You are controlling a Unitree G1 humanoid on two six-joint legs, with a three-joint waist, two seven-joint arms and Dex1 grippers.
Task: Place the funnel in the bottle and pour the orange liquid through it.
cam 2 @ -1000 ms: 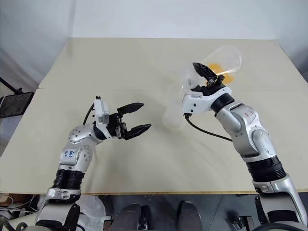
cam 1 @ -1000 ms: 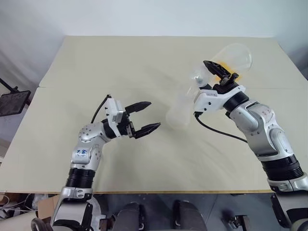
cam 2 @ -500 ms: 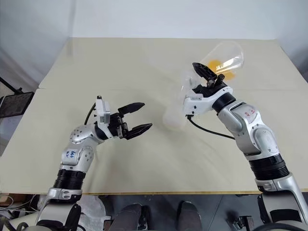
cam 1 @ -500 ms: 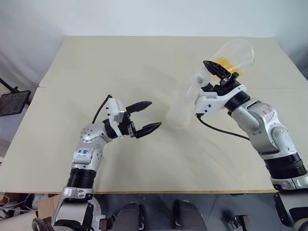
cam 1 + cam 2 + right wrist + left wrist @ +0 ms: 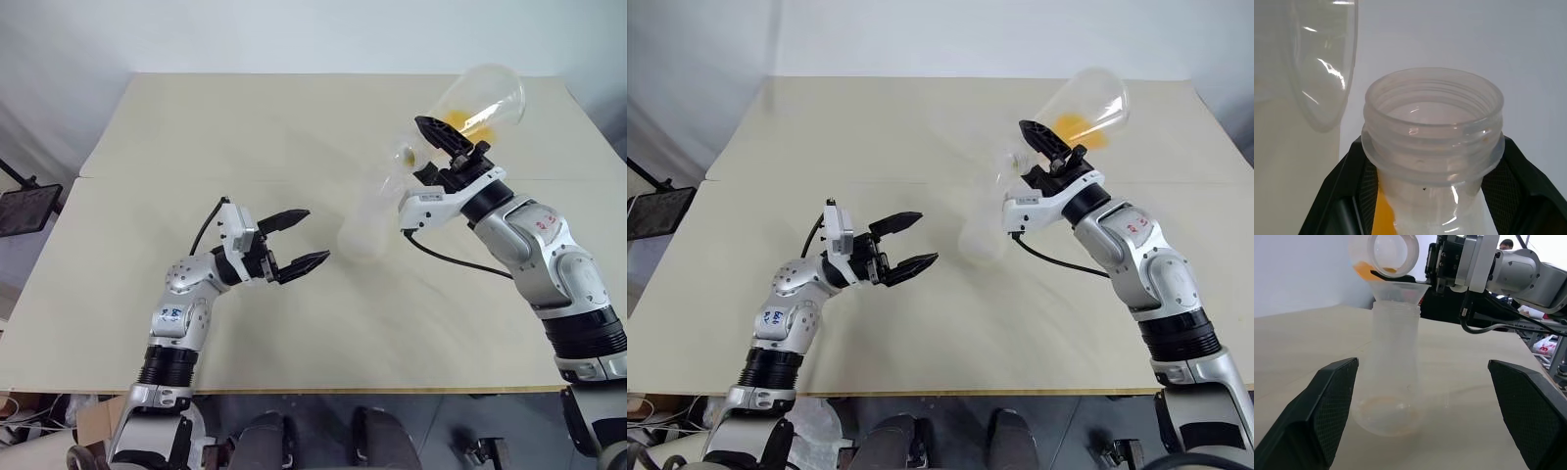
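Note:
The frosted bottle [image 5: 366, 227] stands upright on the table with the clear funnel [image 5: 1399, 291] seated in its neck. My right gripper [image 5: 453, 147] is shut on the threaded neck of a clear tapered container [image 5: 480, 96]. That container is tipped, base raised, with its mouth [image 5: 1391, 253] over the funnel. The orange liquid [image 5: 458, 122] pools inside it near the mouth, and a faint orange tint shows at the bottle's base [image 5: 1385, 404]. My left gripper [image 5: 315, 234] hangs open and empty just left of the bottle, apart from it.
The beige table [image 5: 245, 127] has a seam running across its middle. A black stand [image 5: 26, 208] sits off the table's left side. In the left wrist view a person [image 5: 1506, 244] and some clutter show behind the table's far side.
My right wrist has rolled, lifting the held container's base higher and tipping it more steeply over the funnel. The left arm and the bottle have stayed where they were.

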